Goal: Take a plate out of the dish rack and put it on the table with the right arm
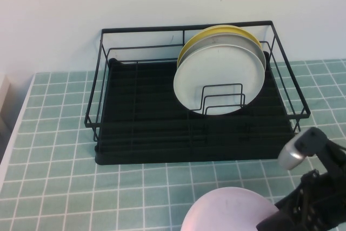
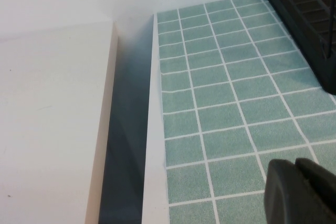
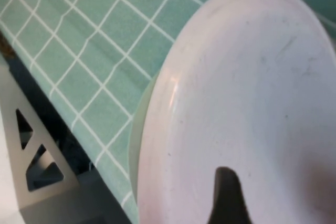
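Pink plate (image 1: pixel 230 209) on table (image 1: pixel 54 133) near rack (image 1: pixel 189 133); right gripper (image 1: pixel 281 217) beside it, left gripper (image 2: pixel 299 192) parked, finger state unclear on both; no readable writing.

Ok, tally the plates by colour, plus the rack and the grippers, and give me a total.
Pink plate, on the table by the right gripper: 1
White plate and grey plate, in the rack: 2
Yellowish plate, behind them in the rack: 1
Rack: 1
Grippers, counting the left gripper over the table's left edge: 2
Total: 7
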